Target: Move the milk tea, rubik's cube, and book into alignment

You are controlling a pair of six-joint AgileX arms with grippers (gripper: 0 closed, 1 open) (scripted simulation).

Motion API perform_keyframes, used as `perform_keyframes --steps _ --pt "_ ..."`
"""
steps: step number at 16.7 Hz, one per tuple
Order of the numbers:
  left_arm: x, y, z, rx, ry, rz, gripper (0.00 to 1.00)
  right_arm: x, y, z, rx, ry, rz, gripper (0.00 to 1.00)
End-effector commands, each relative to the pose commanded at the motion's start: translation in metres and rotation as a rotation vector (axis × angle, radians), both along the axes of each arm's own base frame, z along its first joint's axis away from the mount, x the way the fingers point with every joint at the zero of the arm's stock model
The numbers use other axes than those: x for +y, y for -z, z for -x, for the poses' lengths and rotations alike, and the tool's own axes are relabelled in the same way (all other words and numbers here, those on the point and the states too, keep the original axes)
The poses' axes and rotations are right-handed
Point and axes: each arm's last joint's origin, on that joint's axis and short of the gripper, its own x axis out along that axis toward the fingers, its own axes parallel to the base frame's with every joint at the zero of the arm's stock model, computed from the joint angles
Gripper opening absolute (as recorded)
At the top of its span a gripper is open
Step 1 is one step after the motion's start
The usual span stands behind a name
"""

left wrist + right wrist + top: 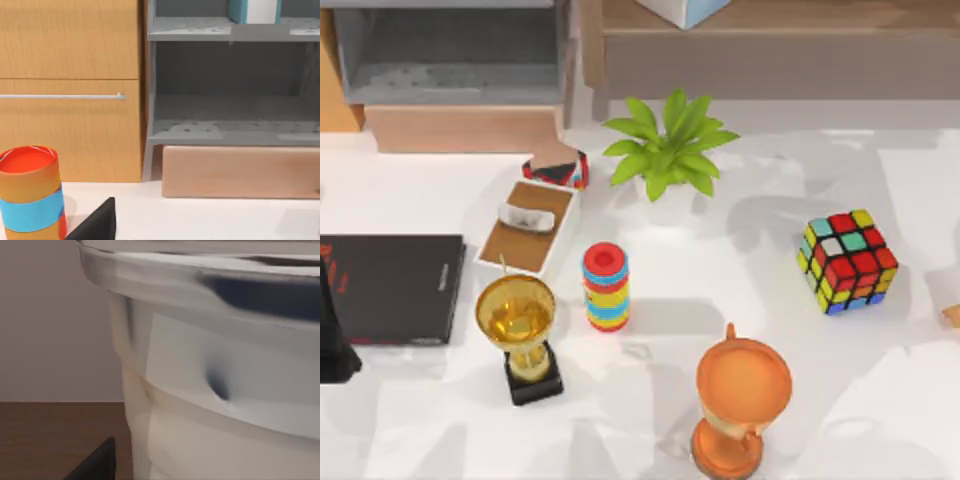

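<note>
The right wrist view has a pale ribbed cup (225, 390), likely the milk tea, right against the right gripper, probably for a grasp; whether its fingers clamp it cannot be told. The rubik's cube (847, 261) sits alone on the table's (720, 300) right. The teal book (252, 10) stands on a shelf (225, 30). The left arm (335, 330) is parked at the left edge.

A white table (740, 240) fronts a wooden cabinet (70, 85) and grey shelving (230, 85)

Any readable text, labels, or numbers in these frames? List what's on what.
None readable.
Black slab at the table's left: red marks near its left edge and a faint line near its right edge, both too blurred to read.
Rubik's cube, gold trophy, orange trophy: no text.
</note>
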Motion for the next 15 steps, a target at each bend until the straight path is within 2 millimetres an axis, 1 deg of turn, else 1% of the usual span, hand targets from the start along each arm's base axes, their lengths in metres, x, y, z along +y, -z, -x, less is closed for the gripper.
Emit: perform_keyframes --steps 13,14,15 --pt "0.0 0.0 0.0 0.0 0.0 0.0 1.0 0.0 0.0 0.0 0.0 0.0 0.0 0.02" --pt "0.0 0.0 0.0 0.0 0.0 0.0 1.0 0.0 0.0 0.0 0.0 0.0 0.0 0.0" --pt "0.0 0.0 0.0 0.0 0.0 0.0 1.0 0.0 0.0 0.0 0.0 0.0 0.0 0.0"
